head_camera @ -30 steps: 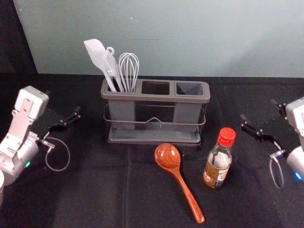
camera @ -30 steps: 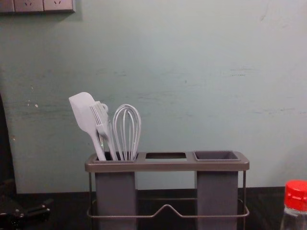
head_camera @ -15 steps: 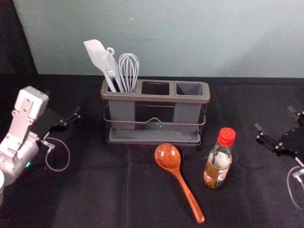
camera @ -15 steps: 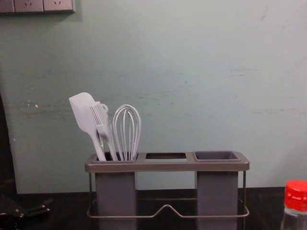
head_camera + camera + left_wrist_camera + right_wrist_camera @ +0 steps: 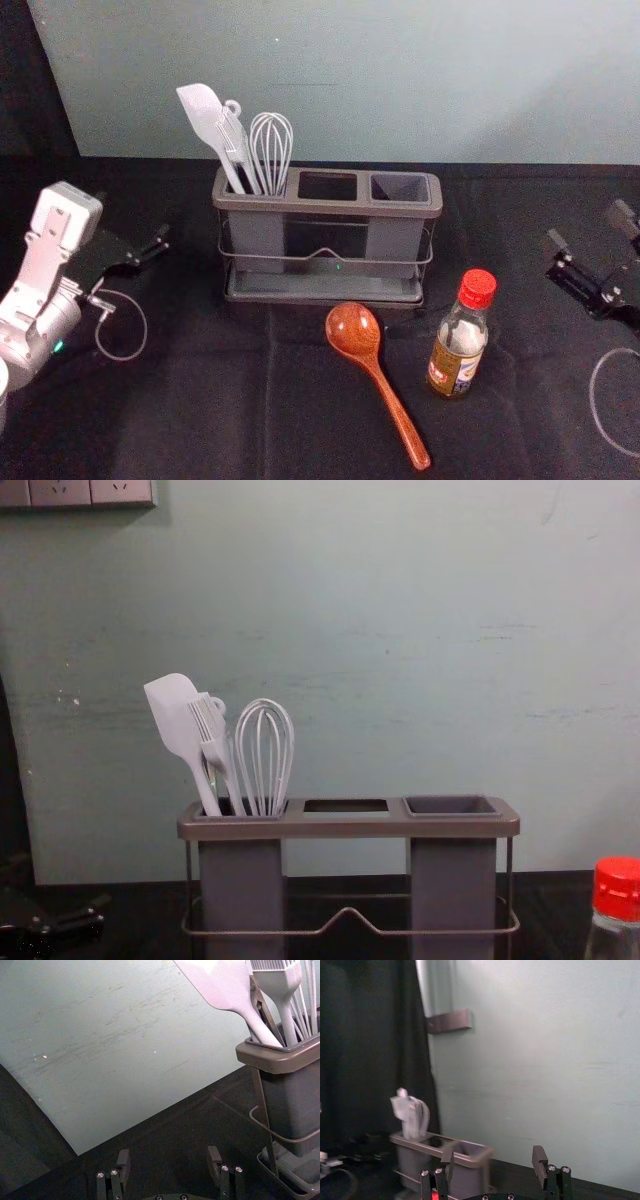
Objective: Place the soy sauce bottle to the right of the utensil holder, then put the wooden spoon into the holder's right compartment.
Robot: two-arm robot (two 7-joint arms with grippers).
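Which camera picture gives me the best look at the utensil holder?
The head view: it shows the utensil holder whole, from its three openings down to the base. The chest view cuts off its bottom, the left wrist view shows just one end, and the right wrist view has it partly behind the right gripper.

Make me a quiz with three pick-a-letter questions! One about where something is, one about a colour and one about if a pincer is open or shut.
1. Where is the spoon?
A. in the holder
B. on the cloth, left of the bottle
C. on the whisk

2. What colour is the cap?
A. blue
B. green
C. red

3. How is the right pincer, at the head view's right edge?
A. open
B. shut on the bottle
C. shut on the spoon

1: B, the head view shows it lying there.
2: C, the bottle's top is bright red.
3: A, its two fingers are wide apart.
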